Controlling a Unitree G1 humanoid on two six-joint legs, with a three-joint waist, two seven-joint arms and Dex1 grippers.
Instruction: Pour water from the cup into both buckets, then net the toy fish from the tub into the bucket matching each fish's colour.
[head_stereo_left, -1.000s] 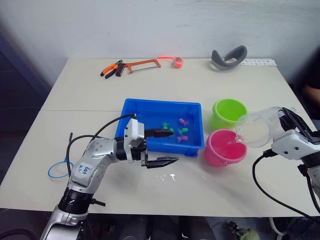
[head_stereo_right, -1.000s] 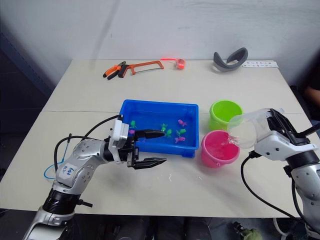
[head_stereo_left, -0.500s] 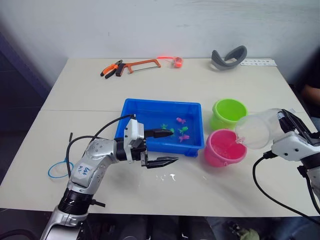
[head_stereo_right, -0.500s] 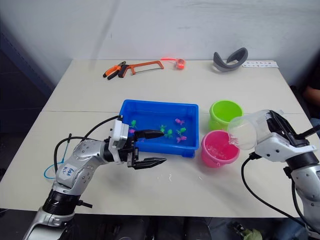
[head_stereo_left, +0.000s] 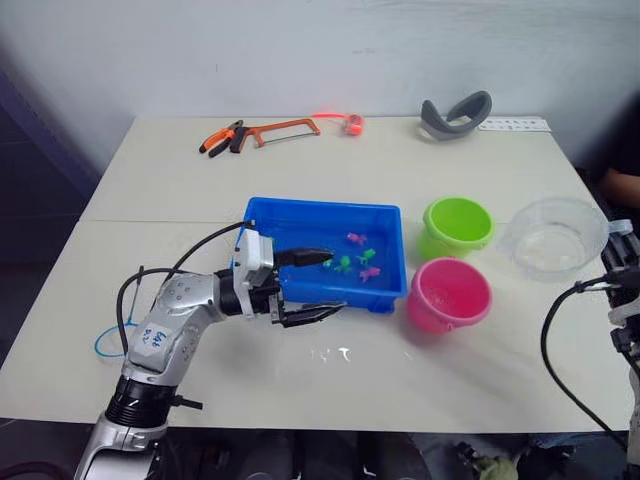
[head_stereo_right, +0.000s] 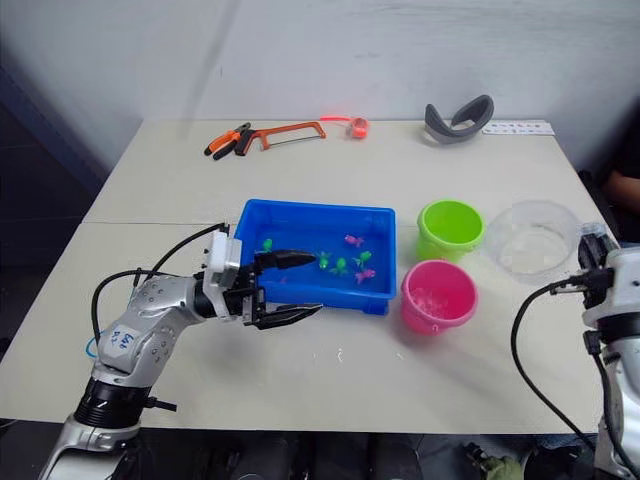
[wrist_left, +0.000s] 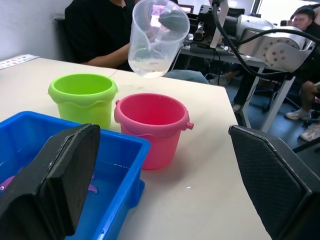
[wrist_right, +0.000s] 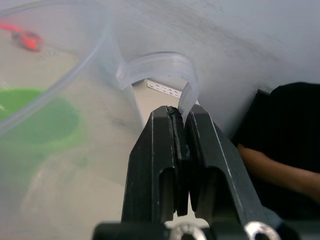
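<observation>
Pinching the thin clear handle of the cup (head_stereo_right: 537, 240), the right gripper (wrist_right: 181, 114) has its two black fingers pressed tight together on the plastic loop; in the head views that gripper sits at the table's right edge and is mostly cut off by the frame. The cup is held upright in the air to the right of the green bucket (head_stereo_right: 450, 228), mouth up, with a little water pooled at its bottom; its wall is so clear that the table shows through it. From the right wrist the green bucket is only a blur behind the cup's wall.

The left gripper (head_stereo_left: 312, 284) hangs with its fingers spread wide at the near left corner of the tub (head_stereo_left: 390, 296), one finger over the water, the other outside the front wall; whether either touches the rim is hard to tell. It holds nothing.

The pink bucket (head_stereo_left: 449, 294) stands just in front of the green one, both close to the tub's right end. Small fish (head_stereo_left: 357, 263), green and pink, float in the right half of the tub, too tiny to count surely. The net (head_stereo_left: 121, 338) lies near the table's left edge, partly hidden behind the left arm. A hacksaw (head_stereo_left: 280, 130) and pliers (head_stereo_left: 222, 137) lie at the far side. A person in black (wrist_left: 105, 32) sits beyond the table.
</observation>
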